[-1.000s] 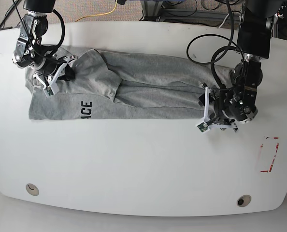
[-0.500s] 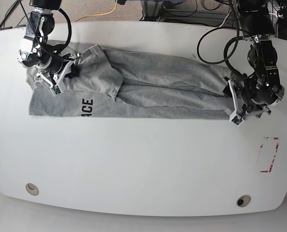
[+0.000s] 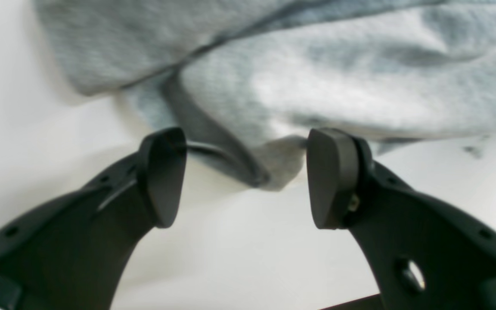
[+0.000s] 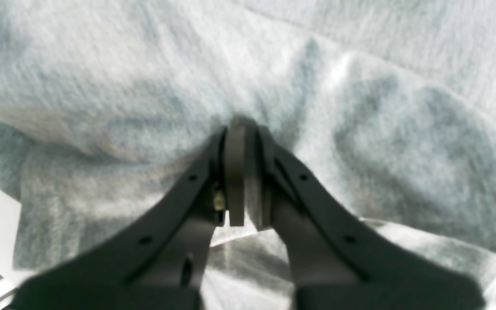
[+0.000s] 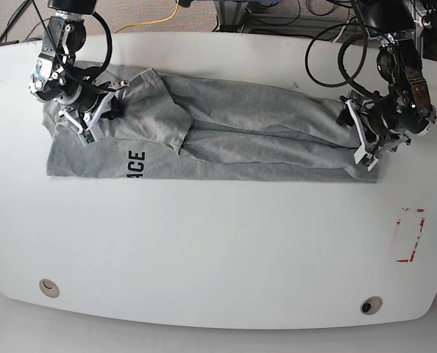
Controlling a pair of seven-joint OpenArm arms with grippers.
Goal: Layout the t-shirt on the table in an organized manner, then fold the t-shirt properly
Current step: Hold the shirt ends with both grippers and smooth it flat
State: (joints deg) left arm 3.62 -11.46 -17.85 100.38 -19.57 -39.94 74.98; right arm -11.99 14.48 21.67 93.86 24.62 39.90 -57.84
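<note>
Reading "ACE", the shirt (image 5: 226, 132) spans the table's (image 5: 204, 250) far half; right gripper (image 4: 243, 172) pinches cloth, left gripper (image 3: 248, 176) now gapes, having moved back from the front.

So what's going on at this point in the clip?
A two-armed robot is laying out a light heather-grey cotton t-shirt on a glossy white table. The shirt lies stretched in a long, part-folded band. The right gripper is shut on fabric at the end near the dark lettering. The left gripper is open at the opposite end, a hem corner lying loose between its fingers.
</note>
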